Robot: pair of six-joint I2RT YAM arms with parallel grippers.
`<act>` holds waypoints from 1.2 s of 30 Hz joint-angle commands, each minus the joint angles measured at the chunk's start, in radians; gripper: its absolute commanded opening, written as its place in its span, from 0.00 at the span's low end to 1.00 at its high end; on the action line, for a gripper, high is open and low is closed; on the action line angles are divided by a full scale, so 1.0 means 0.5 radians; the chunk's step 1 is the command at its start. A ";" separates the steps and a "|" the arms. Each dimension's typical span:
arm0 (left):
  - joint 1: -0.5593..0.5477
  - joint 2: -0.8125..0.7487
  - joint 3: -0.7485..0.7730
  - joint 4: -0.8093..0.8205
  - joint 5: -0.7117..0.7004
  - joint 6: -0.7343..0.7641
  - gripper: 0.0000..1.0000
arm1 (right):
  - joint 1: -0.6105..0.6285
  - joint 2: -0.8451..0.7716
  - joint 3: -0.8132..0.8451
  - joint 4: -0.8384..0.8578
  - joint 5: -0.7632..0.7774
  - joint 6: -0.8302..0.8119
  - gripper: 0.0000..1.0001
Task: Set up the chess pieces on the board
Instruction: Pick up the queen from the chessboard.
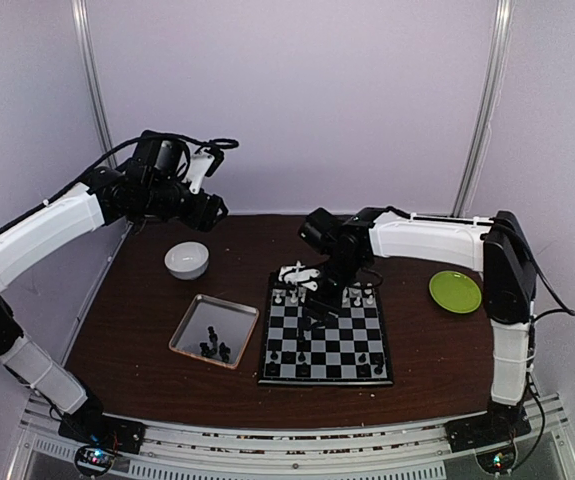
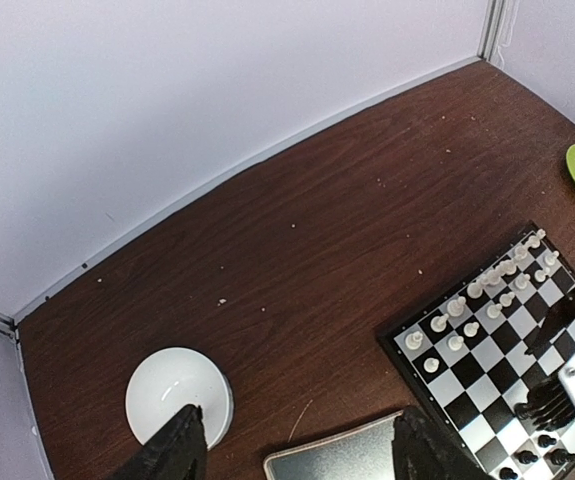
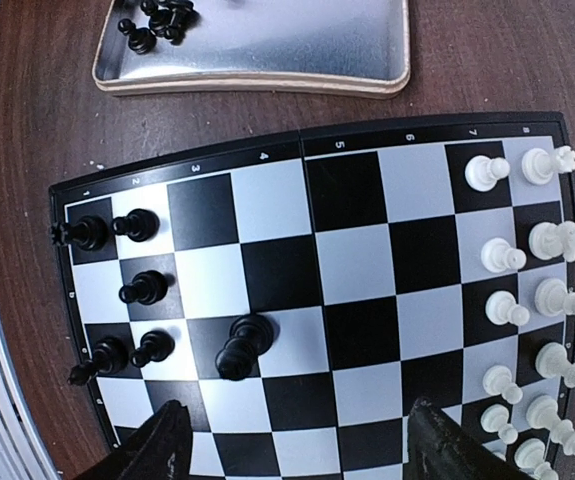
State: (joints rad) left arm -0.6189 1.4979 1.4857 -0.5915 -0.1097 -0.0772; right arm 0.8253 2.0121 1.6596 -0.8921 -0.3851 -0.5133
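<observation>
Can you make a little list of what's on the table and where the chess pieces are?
board: checked, mid-table
tray: silver, left of the board
white pieces: two rows at the board's far edge
black pieces: some at the board's near edge, others in the tray
bowl: white, far left
plate: green, right of the board
left gripper: open, empty, raised near the bowl
right gripper: open, empty, over the board

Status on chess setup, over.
Left gripper open, empty, away from board. Right gripper open, empty, above board. White pieces in rows; black pieces part placed, some in tray. Nothing in the way.
</observation>
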 commanded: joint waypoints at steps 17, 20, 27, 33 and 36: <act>-0.005 -0.019 0.017 0.092 0.077 -0.033 0.66 | 0.094 0.279 0.233 -0.104 0.064 0.112 0.53; -0.007 -0.009 0.020 0.086 0.077 -0.030 0.66 | 0.093 0.299 0.249 -0.110 0.043 0.111 0.47; -0.005 0.008 0.023 0.078 0.085 -0.030 0.66 | 0.090 0.272 0.302 -0.165 0.016 0.109 0.21; -0.005 0.005 0.023 0.076 0.066 -0.024 0.66 | 0.026 0.040 0.261 -0.224 0.055 0.085 0.13; -0.005 0.005 0.024 0.072 0.051 -0.018 0.66 | -0.031 -0.123 0.193 -0.223 0.061 0.081 0.12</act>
State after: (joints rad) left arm -0.6189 1.4979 1.4857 -0.5922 -0.0822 -0.0811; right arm 0.8459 2.1067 1.7760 -0.9817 -0.3660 -0.4671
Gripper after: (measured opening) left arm 0.661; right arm 0.127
